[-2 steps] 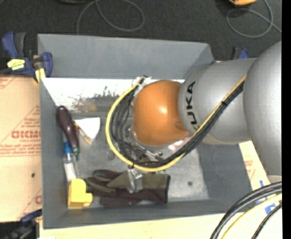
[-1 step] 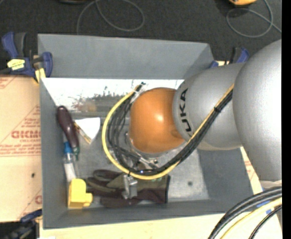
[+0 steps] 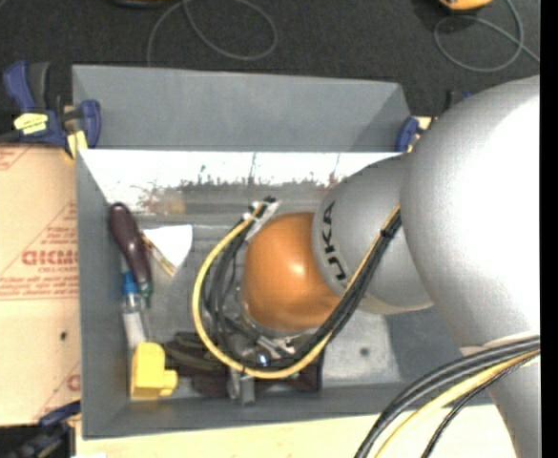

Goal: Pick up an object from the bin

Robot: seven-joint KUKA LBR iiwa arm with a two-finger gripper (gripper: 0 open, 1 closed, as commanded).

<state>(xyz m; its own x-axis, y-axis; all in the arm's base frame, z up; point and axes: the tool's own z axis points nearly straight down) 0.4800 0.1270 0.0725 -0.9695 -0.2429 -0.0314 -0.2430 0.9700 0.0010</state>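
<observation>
Pick not yet done: my gripper (image 3: 245, 380) sits low at lower centre of the bin (image 3: 97, 303), under the orange wrist cover (image 3: 283, 270), on a dark heap (image 3: 197, 363) beside the yellow block (image 3: 151, 370); open or closed, cannot tell; lift remains.

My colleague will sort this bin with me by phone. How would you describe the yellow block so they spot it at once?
Look into the grey bin and go to its lower-left corner. The yellow block lies there, below a dark-red-handled tool. It is the only bright yellow, chunky thing; its neighbours are slim or dark.
</observation>
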